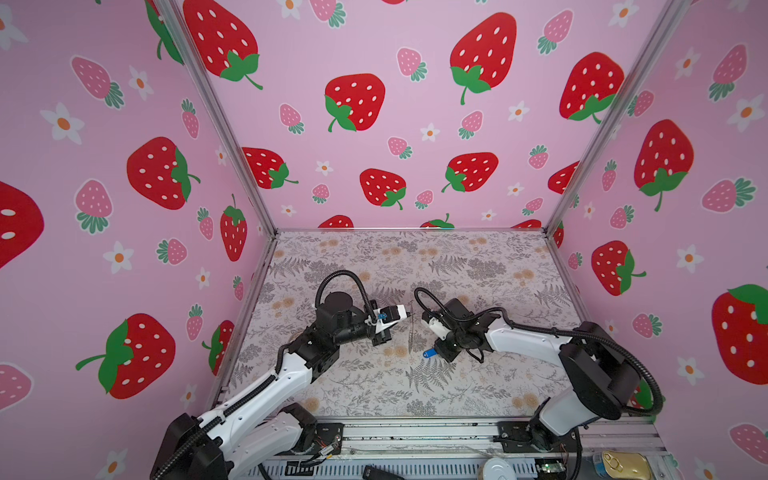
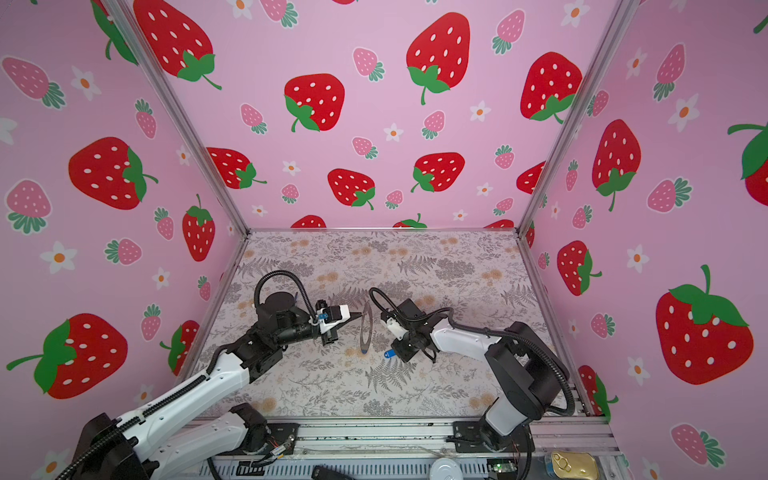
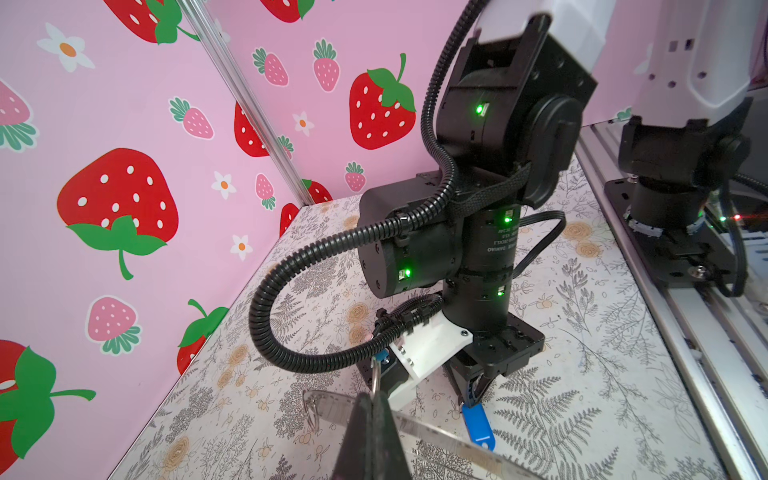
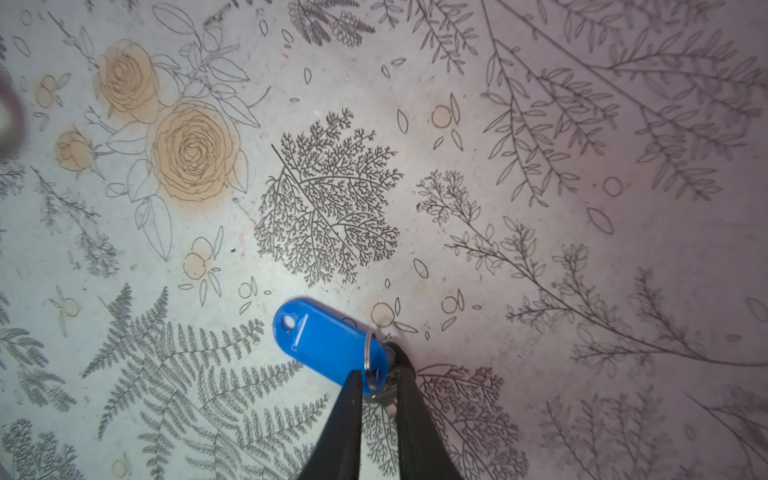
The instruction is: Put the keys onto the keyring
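Note:
The keyring (image 2: 366, 328), a flat see-through ring, stands on edge above the mat, seen edge-on in both top views (image 1: 411, 330). My left gripper (image 2: 358, 317) is shut on its rim; in the left wrist view the pinched fingers (image 3: 374, 399) cover part of the ring (image 3: 436, 432). The keys, a blue oval tag (image 4: 324, 336) with a silver loop (image 4: 368, 357), sit low over the mat just right of the ring (image 1: 430, 354). My right gripper (image 4: 376, 380) is closing on the tag's loop end, pointing down (image 3: 471, 399). Tag and ring are apart.
The floral mat (image 1: 457, 266) is boxed in by strawberry-print walls on three sides. A metal rail (image 1: 415, 434) runs along the front. Beyond the rail lie a white round lid (image 1: 496, 467) and a gold-coloured object (image 1: 619, 461).

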{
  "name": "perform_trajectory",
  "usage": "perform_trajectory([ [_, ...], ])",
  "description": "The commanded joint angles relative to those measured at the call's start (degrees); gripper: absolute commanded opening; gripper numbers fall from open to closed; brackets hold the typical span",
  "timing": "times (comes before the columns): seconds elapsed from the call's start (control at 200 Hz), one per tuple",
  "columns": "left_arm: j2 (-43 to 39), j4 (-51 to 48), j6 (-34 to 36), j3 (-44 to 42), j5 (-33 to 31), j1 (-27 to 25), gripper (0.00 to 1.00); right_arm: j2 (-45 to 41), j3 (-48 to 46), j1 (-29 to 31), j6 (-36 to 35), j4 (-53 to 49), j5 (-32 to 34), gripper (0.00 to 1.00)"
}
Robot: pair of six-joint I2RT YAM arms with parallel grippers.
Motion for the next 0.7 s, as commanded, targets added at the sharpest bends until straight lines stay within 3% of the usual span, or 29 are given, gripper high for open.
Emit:
perform_trajectory([
  [0.0,-0.2,2.6,0.1,0.9,1.7,0.3,0.0,1.3,0.2,0.4,-0.2,0.2,0.0,0.17],
  [0.26,-0.2,2.5,0.1,0.9,1.7,0.2,0.0,1.8,0.3,0.7,-0.8,0.5,-0.2,0.13],
  [0.485,-0.2,2.6,0.2,0.9,1.7,0.2,0.0,0.9,0.1,0.9,-1.7,0.3,-0.2,0.0],
  [0.695,-0.1,2.8,-0.2,0.9,2.1,0.2,0.0,-3.0,-0.9,0.9,-4.1,-0.6,2.5,0.0],
])
